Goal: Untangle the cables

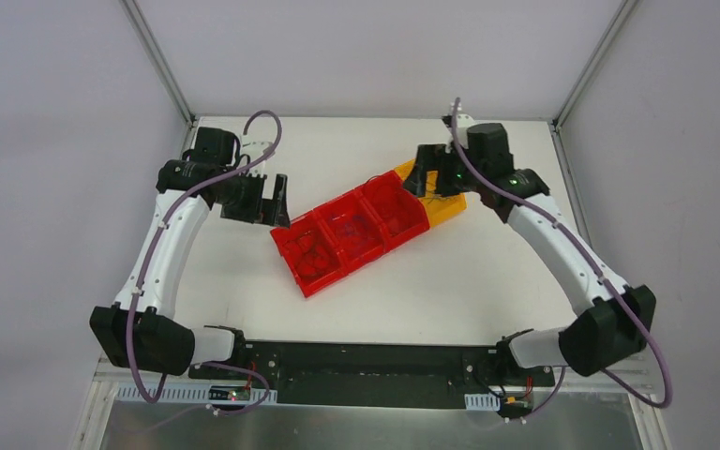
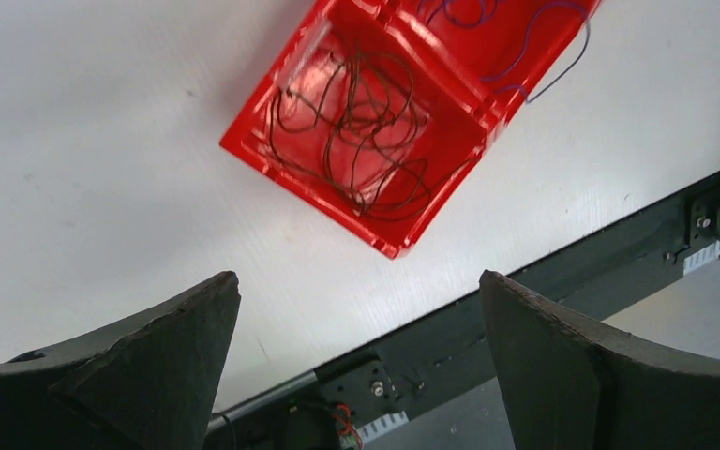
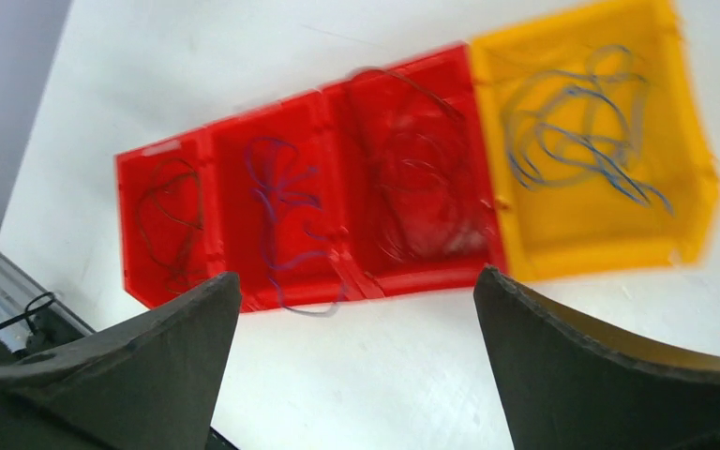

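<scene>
Three red bins (image 1: 311, 269) and a yellow bin (image 1: 448, 212) stand in a diagonal row at the table's middle. In the right wrist view, blue cables (image 3: 572, 131) lie in the yellow bin (image 3: 609, 253), dark red cables (image 3: 422, 187) in the adjoining red bin, blue cables (image 3: 281, 197) in the middle red bin with a loop over its rim, and dark red cables (image 3: 173, 216) in the end bin. The left wrist view shows that end tangle (image 2: 356, 122). My left gripper (image 1: 279, 208) (image 2: 356, 281) is open and empty, left of the row. My right gripper (image 1: 420, 178) (image 3: 356, 277) is open and empty above the yellow end.
A black mounting rail (image 1: 366, 361) runs along the table's near edge and shows in the left wrist view (image 2: 572, 253). Metal frame posts (image 1: 159, 56) rise at the back corners. White table (image 1: 450, 291) surrounds the bins.
</scene>
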